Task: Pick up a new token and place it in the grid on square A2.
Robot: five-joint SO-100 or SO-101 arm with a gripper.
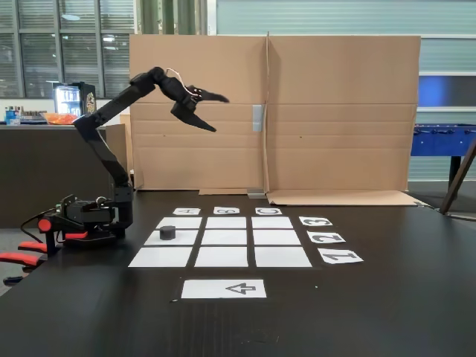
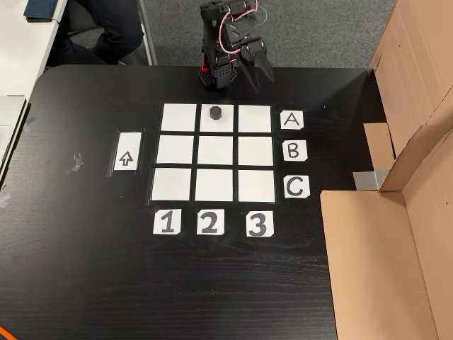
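- Token [image 2: 215,112], one dark round puck, sits on square A2 [image 2: 228,125]: row A, column 2 by the printed labels, the middle sheet of the row nearest the arm's base in the other view.
- It rests flat, roughly centred and inside the paper's edges, so the placing looks done.
- Grid [image 2: 216,151] counts nine white sheets, three by three, with three letter cards on one side and three number cards on another.
- One separate sheet with an arrow [image 2: 127,159] lies beside the grid, likely marking where new tokens are offered; it holds no token.
- Gripper [image 1: 213,113] hangs high above the counter [image 2: 85,269], well apart from the token, jaws part open and holding nothing, which fits a release and lift-away.
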